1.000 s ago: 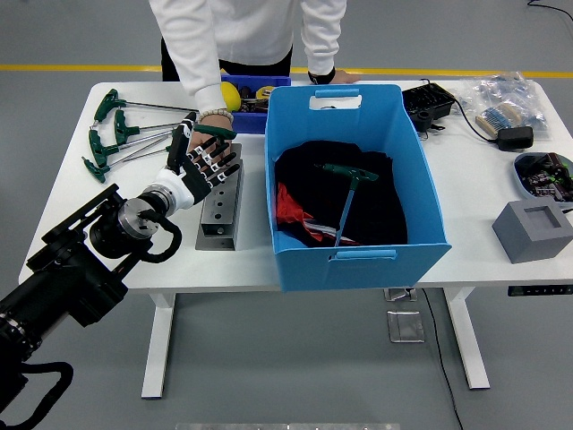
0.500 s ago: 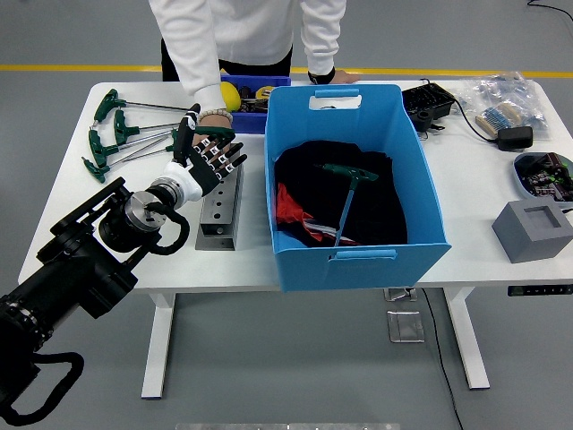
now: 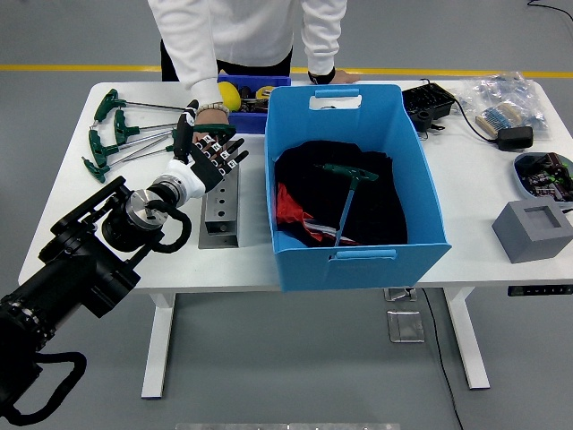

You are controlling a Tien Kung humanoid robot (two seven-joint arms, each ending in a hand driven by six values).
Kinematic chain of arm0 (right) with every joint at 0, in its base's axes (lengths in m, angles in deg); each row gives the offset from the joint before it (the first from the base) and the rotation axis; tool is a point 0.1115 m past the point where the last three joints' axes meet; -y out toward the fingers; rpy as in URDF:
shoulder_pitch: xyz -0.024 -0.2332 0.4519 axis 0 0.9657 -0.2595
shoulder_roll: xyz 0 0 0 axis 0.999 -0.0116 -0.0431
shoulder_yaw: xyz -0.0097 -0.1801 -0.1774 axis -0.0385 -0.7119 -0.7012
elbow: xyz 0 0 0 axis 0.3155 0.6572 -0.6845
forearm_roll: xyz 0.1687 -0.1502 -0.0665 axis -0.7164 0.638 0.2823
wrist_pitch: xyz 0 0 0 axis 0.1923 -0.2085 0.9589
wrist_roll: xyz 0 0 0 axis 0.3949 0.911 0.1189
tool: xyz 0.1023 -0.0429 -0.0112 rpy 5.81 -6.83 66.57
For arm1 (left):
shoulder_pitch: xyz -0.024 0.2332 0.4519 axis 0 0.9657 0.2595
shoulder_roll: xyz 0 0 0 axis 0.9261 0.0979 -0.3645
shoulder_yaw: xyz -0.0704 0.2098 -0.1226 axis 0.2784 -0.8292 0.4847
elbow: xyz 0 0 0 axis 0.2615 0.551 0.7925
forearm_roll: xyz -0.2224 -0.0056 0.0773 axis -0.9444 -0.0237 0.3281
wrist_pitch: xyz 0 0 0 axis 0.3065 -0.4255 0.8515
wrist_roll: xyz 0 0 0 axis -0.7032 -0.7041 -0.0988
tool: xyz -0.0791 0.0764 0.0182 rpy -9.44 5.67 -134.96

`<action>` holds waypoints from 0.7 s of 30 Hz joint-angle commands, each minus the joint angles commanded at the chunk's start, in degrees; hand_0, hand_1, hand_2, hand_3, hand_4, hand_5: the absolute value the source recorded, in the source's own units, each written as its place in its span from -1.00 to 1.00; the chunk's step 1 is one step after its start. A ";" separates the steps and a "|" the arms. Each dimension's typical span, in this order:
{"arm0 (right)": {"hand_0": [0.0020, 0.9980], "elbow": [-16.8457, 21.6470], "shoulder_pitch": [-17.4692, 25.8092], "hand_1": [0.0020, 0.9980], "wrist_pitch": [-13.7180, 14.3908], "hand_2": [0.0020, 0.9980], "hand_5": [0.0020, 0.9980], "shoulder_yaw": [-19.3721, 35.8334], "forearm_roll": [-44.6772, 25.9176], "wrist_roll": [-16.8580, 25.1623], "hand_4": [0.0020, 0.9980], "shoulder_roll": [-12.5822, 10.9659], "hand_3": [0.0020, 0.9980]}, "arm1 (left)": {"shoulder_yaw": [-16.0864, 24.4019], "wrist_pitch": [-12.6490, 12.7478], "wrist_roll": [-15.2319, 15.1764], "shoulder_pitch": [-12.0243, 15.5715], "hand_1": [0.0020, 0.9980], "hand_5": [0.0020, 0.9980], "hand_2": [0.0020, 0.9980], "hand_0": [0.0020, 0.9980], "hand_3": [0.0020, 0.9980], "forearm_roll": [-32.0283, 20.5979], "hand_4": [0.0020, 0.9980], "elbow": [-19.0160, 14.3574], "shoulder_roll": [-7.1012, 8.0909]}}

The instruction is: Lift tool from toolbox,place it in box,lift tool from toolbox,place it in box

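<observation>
My left hand (image 3: pixel 208 152) is open with its fingers spread and holds nothing I can see. It hovers over the far end of a grey metal tool holder (image 3: pixel 220 215). Several green T-handle hex keys (image 3: pixel 116 134) lie on the table to its left. A person's hand (image 3: pixel 212 112) is just beyond my fingertips, beside a small dark-blue bin (image 3: pixel 251 115). The big blue box (image 3: pixel 358 255) stands to the right, lined with black cloth. One green T-handle tool (image 3: pixel 348 184) lies inside it.
The person stands at the far side, with the other hand (image 3: pixel 345 79) behind the box. At the right are a black device (image 3: pixel 428 103), a plastic bag (image 3: pixel 506 97), a black adapter (image 3: pixel 516 137), a bowl (image 3: pixel 544 172) and a grey block (image 3: pixel 534 231).
My left hand has moved slightly to the right and a little up, staying over the holder. The person's hand has drawn back slightly toward the small bin.
</observation>
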 joint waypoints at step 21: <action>0.24 -0.10 0.58 0.23 0.04 0.37 0.16 0.81 -0.31 0.15 0.56 0.12 0.07 | 3.82 0.85 0.78 1.17 0.72 0.72 0.86 0.64 0.84 0.83 0.71 -7.76 2.03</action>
